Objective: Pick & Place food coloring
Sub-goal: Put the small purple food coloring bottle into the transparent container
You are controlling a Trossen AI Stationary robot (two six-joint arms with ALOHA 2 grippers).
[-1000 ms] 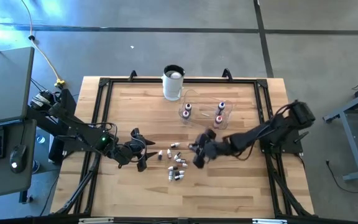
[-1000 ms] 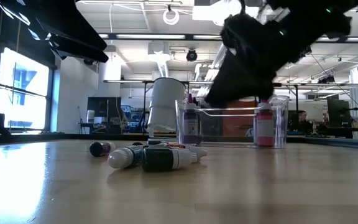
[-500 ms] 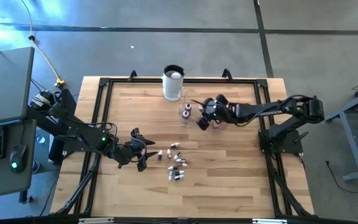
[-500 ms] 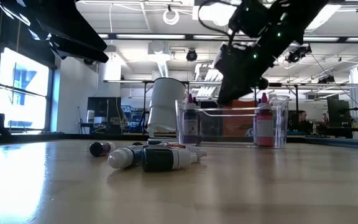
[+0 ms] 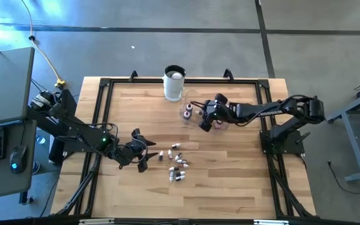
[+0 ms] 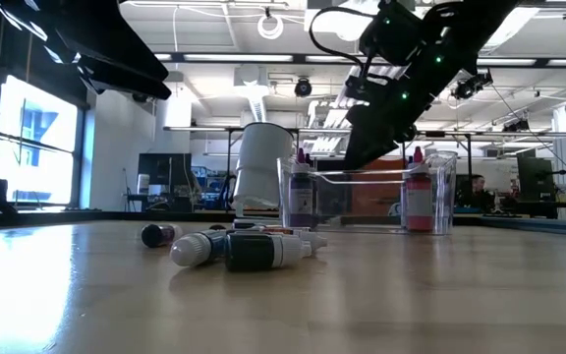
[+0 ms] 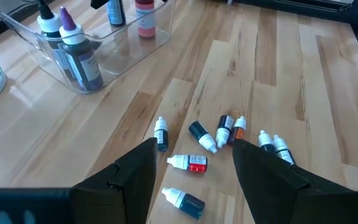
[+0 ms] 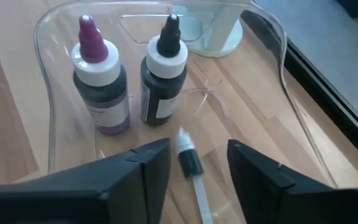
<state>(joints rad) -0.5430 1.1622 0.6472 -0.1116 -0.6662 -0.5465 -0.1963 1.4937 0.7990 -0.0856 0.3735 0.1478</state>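
From above, the right claw point(image 5: 203, 118) is hovering over the clear bowl point(image 5: 200, 100), while the left claw point(image 5: 141, 152) is waiting beside loose food coloring bottles point(image 5: 177, 164) on the counter point(image 5: 230, 181), well short of the bowl. At the right wrist, spread fingers point(image 8: 143, 165) are flanking a small bottle point(image 8: 188, 155) inside the bowl, near 2 upright bottles point(image 8: 101, 87). At the left wrist, its fingers point(image 7: 132, 177) are standing spread.

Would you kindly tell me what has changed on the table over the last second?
The right gripper swung from beside the loose bottles back over the clear plastic bowl and opened; a small white-capped dark bottle now lies in the bowl between its fingers, apparently just released. The left gripper, the scattered little food coloring bottles and the white cup stayed put.
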